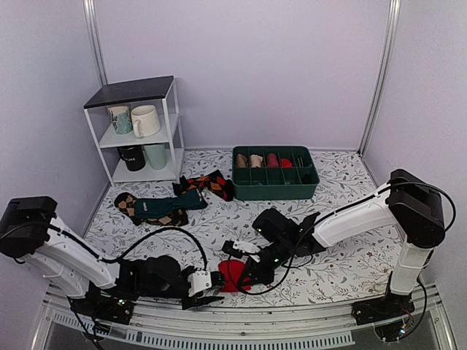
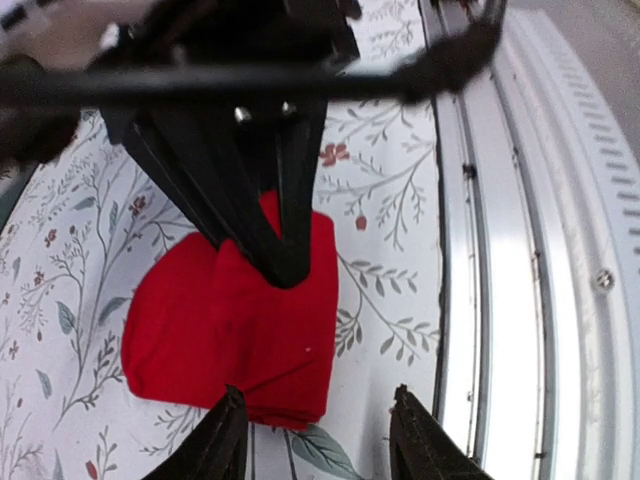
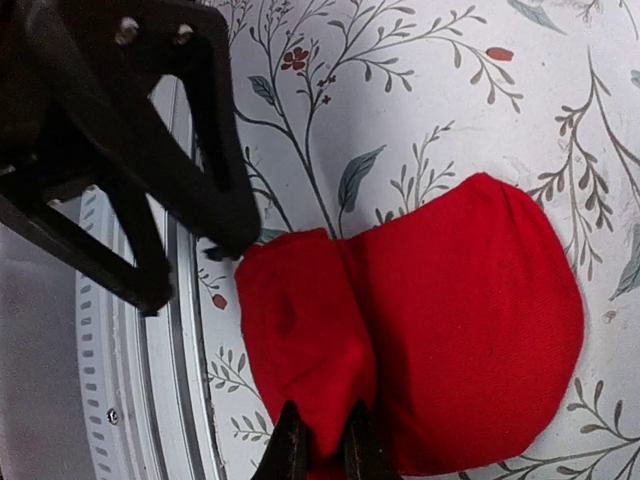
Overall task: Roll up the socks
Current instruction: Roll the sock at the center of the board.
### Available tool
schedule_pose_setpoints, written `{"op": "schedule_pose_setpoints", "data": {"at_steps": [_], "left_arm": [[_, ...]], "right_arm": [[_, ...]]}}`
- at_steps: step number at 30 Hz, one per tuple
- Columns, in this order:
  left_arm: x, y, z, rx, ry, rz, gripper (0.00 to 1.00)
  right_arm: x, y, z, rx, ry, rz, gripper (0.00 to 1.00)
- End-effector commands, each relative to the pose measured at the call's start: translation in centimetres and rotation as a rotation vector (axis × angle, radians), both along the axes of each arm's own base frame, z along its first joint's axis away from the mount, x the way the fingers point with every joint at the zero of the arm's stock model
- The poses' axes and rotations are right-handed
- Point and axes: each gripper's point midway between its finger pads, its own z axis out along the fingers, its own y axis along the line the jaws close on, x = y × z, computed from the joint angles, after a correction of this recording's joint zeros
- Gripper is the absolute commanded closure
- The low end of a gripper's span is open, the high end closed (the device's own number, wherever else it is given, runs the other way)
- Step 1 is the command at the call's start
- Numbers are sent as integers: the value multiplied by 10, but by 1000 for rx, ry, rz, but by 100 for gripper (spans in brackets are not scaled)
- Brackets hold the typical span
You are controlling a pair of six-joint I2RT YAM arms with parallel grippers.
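Note:
The bright red socks (image 1: 233,275) lie bunched in a folded lump on the floral table near its front edge. They also show in the left wrist view (image 2: 225,325) and the right wrist view (image 3: 420,330). My right gripper (image 3: 322,448) is shut on a fold of the red fabric, and it shows in the top view (image 1: 248,277) at the socks' right side. My left gripper (image 2: 318,440) is open, with its fingertips just at the near edge of the socks; in the top view (image 1: 208,286) it sits left of them.
A green divided tray (image 1: 276,173) with rolled socks stands at the back. A dark teal sock (image 1: 168,205) and orange-and-black argyle socks (image 1: 208,184) lie at the back left. A white shelf (image 1: 139,131) holds mugs. The metal rail (image 2: 500,300) runs along the front edge.

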Motion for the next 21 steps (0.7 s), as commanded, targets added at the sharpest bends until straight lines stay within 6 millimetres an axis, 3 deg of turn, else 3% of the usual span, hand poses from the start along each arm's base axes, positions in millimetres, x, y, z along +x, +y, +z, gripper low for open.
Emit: {"op": "schedule_pose_setpoints", "data": {"at_steps": [1,10,21], "left_arm": [[7,-10,-7,28,-109,36,52],[12,-20,9,-49,-286,99,49],[1,-23,-19,23,-213,50,52]], "right_arm": [[-25,-42,-48,-245,163,-25,100],[-27,-44,-53,-258,178,-24,100],[-28,-46,-54,-262,200,-28,100]]}}
